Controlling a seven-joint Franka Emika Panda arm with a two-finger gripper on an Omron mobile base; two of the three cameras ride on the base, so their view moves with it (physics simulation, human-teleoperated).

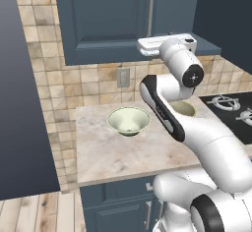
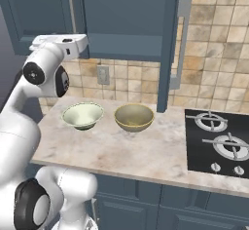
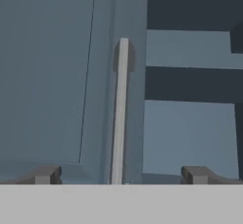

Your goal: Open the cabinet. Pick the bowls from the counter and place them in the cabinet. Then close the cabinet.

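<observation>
While wide-jawed, tool (image 3: 120, 174) before cabinet handle (image 3: 120, 109), stovetop (image 2: 219, 143) aside.

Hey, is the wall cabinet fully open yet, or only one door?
Only one door. The cabinet's right door is swung out edge-on, shelf showing inside; the left door is shut, its handle between the open gripper's fingertips.

arm (image 1: 216, 147): glossy white rounded links | joints: dark caps | forearm: black stripe
</observation>
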